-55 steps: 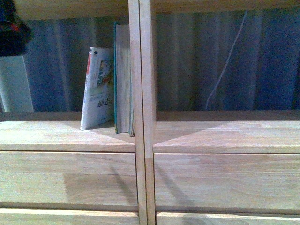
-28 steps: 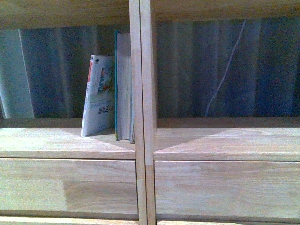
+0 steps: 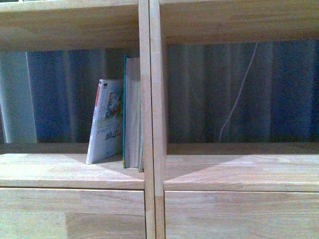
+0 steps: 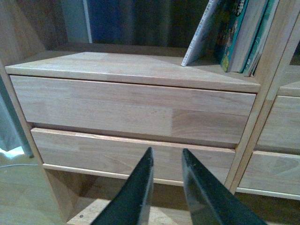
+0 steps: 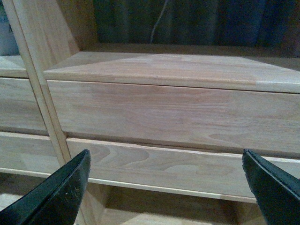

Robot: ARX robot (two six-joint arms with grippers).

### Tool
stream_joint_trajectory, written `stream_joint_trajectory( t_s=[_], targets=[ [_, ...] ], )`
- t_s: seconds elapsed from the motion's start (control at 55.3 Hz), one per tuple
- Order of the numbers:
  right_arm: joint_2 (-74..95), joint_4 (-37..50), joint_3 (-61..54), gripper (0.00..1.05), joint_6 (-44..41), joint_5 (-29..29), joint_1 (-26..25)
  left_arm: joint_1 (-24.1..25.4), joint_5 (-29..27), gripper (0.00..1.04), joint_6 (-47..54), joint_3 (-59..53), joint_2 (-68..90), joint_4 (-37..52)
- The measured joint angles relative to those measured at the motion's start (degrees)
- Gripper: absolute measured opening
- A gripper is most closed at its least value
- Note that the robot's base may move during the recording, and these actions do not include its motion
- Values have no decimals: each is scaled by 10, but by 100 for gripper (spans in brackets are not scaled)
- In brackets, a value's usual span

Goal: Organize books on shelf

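Light wood formed the shelf (image 3: 149,124), which filled the front view with two open-backed compartments side by side above plain drawer fronts (image 3: 70,211). Both books stood in the left compartment, at its right end against the central upright. The teal-covered book (image 3: 131,112) stood upright, touching the upright, its yellowed pages facing outward. The thin white paperback (image 3: 105,122) sat just beside it on the left, tilted so that its top leaned against the teal cover while its foot rested further out on the compartment floor. The right compartment held no books in view; a thin pale cord (image 3: 239,94) hung behind it against a dark striped backdrop.

In the left wrist view, the left pincer (image 4: 166,161) pointed at the lower drawer front below the books, its fingers narrow with only a small gap between them and nothing held. In the right wrist view, the right pincer (image 5: 166,164) faced the drawer fronts of the right column, its fingers spread wide at opposite edges of the frame and holding nothing.
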Motion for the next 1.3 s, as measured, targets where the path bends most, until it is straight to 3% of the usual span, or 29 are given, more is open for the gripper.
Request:
stream_joint_trajectory(
  t_s=[0.09, 0.126, 0.181, 0.253, 0.903, 1.301],
  targets=[
    [0, 0, 0, 98, 0, 0, 0, 24, 21, 3, -1, -9, -9, -3],
    [0, 0, 0, 98, 0, 0, 0, 33, 33, 3, 0, -12, -12, -4],
    [0, 0, 0, 98, 0, 0, 0, 79, 94, 3, 2, -15, -20, -8],
    [0, 0, 0, 98, 0, 0, 0, 114, 107, 3, 2, -20, -24, -8],
    [0, 0, 0, 98, 0, 0, 0, 122, 116, 3, 2, -50, -54, -7],
    [0, 0, 0, 98, 0, 0, 0, 122, 116, 74, 2, -50, -54, -7]
  ],
)
